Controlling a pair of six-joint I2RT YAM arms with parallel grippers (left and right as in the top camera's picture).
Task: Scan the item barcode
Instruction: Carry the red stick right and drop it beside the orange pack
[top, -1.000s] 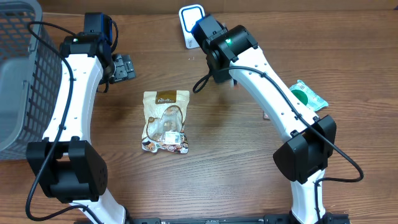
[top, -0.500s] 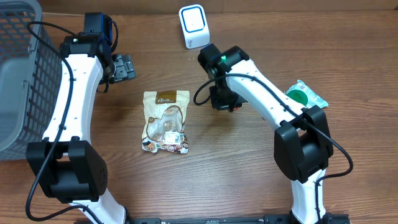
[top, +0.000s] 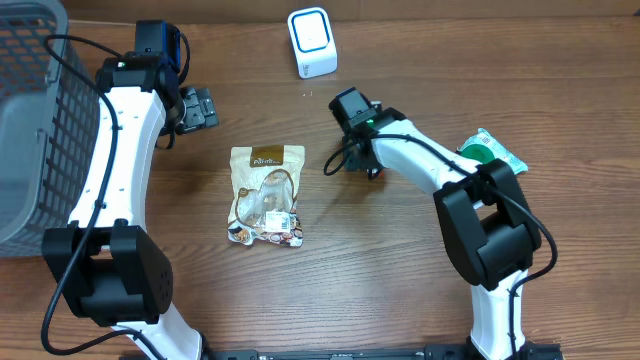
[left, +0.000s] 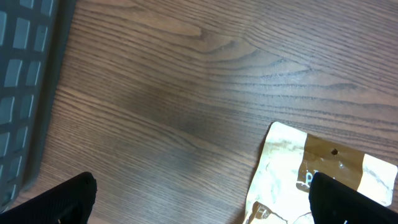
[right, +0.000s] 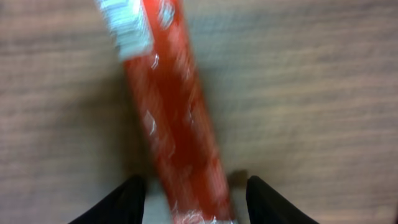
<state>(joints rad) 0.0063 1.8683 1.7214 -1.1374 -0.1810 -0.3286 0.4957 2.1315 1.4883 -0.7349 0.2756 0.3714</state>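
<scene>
Since a second ago your right arm has swung away from the white box-shaped scanner at the far edge and come down to the wooden table near its middle; the left arm has not shifted

Your item is a long, narrow red foil packet with pale print along its length and a white barcode label at its far end. It lies lengthwise on the wood, slightly slanted, between the two black fingers of the right gripper. Those jaws stand apart, one on each side of the packet, with a thin strip of table showing on either side

Motion blur smears the right wrist view, so you cannot read the print or the bars. From overhead, the gripper covers the packet almost entirely

Your left gripper hangs with its jaws spread wide and nothing between them; only the two fingertips show, at the bottom corners. Beneath it, the brown and cream snack pouch is cut off by the frame edge. A grey mesh basket sits at the left, partly out of frame, and a green and white wrapper lies partly behind your right arm
</scene>
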